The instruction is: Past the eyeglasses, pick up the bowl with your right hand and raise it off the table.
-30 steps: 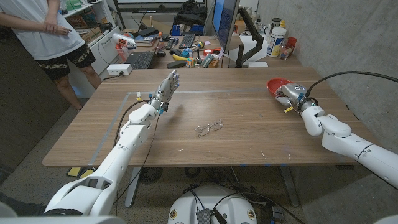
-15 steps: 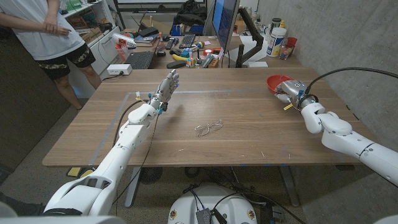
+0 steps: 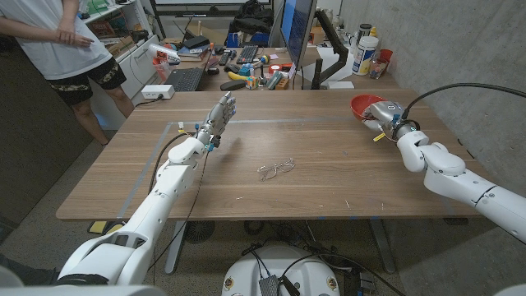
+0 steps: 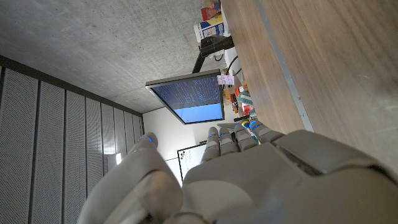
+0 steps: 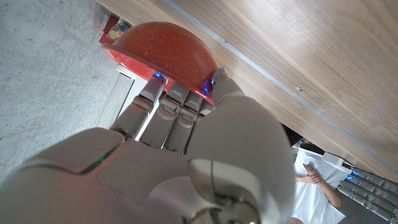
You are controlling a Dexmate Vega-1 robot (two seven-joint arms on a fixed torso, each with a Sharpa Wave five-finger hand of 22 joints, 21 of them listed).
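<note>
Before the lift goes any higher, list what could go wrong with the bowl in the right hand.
1. The right hand seems to hold the red bowl by its near rim only, the fingers at one edge; it could tip or slip out.
2. The bowl is close to the table's far edge, with bottles just beyond; a slip might send it off the table or into them.

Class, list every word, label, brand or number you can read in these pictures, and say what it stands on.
None can be read.
Monitor: lines of text on its blue screen, too small to read.
White bottle behind the table: label blurred.
Red bowl, eyeglasses: no writing visible.
</note>
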